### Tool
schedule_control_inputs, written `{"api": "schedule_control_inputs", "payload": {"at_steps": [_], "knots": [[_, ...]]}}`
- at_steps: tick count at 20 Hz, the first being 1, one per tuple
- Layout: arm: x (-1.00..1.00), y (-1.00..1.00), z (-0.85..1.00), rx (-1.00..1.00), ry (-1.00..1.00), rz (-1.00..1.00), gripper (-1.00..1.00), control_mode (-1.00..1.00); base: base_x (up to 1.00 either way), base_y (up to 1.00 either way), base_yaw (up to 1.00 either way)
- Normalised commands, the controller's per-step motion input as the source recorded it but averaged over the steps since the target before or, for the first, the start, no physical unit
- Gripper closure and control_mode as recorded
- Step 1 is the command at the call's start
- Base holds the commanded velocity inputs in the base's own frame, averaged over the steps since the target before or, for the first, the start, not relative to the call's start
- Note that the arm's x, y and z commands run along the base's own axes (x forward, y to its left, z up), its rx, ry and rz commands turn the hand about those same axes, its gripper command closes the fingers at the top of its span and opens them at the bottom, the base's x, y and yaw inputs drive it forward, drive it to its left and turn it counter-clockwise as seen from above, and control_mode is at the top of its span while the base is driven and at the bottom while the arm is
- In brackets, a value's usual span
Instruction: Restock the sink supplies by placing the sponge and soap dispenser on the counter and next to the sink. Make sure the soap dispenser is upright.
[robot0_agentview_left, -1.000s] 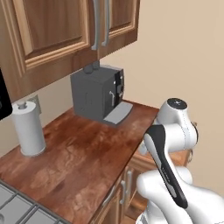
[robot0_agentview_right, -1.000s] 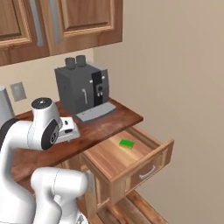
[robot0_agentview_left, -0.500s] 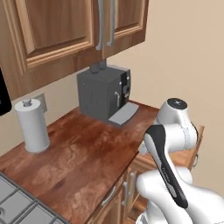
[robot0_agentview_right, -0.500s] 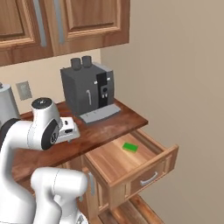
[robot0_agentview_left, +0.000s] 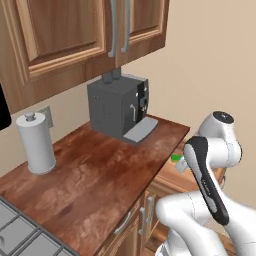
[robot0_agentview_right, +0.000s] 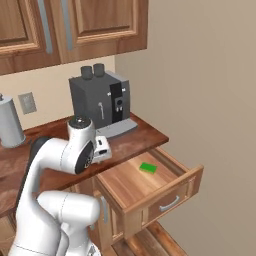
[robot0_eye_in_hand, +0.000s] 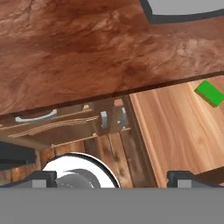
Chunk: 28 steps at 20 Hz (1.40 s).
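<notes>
**Sponge in open drawer, gripper empty above counter edge**

Item 1. Sponge (robot0_agentview_right: 147, 168): small flat green block, lying on the wooden floor of the open drawer (robot0_agentview_right: 178, 190), toward its back, near the counter edge. In the left base view a sliver of the sponge (robot0_agentview_left: 176, 158) shows past the counter edge, just beside the arm. In the hand view the sponge (robot0_eye_in_hand: 210, 93) sits at the right edge, on the drawer floor (robot0_eye_in_hand: 175, 131), up and to the right of the finger tips and well apart from them.

Item 2. Gripper (robot0_eye_in_hand: 113, 178): jaws spread fully wide, nothing between them. One dark finger tip (robot0_eye_in_hand: 40, 178) shows at lower left, the other at lower right. The hand looks down over the counter edge, with the drawer on its right.

Item 3. Counter (robot0_agentview_left: 100, 175): glossy reddish-brown wood grain. The drawer stands pulled out below its right end.

Item 4. Coffee machine (robot0_agentview_right: 100, 102): dark grey box with a grey drip tray, on the counter against the wall.

Item 5. Paper towel roll (robot0_agentview_left: 36, 144): white, upright, at the counter's left, well apart from the coffee machine.

Item 6. Wall cabinets (robot0_agentview_left: 75, 35): wooden doors with long metal handles, above the counter.

Markings: no brand, label or writing legible on any item.
</notes>
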Motion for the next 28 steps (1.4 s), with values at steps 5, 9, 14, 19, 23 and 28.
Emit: {"api": "schedule_control_inputs", "payload": {"at_steps": [5,9,14,19,23,28], "knots": [[0.14,-1.0,-0.3,0.05,0.0,0.0,-1.0,-1.0,0.0,0.0,0.0],[0.05,-0.94,-0.37,0.0,0.0,0.0,-1.0,-1.0,0.0,0.0,0.0],[0.52,-0.56,-0.13,0.0,0.03,-0.01,-1.0,-1.0,0.0,0.0,0.0],[0.7,-0.14,-0.27,-0.01,0.03,-0.06,-1.0,-1.0,0.0,0.0,0.0],[0.63,-0.02,-0.37,-0.03,0.07,-0.08,-1.0,-1.0,0.0,0.0,0.0],[0.52,-0.09,-0.52,-0.02,0.1,-0.08,-1.0,-1.0,0.0,0.0,0.0]]}}
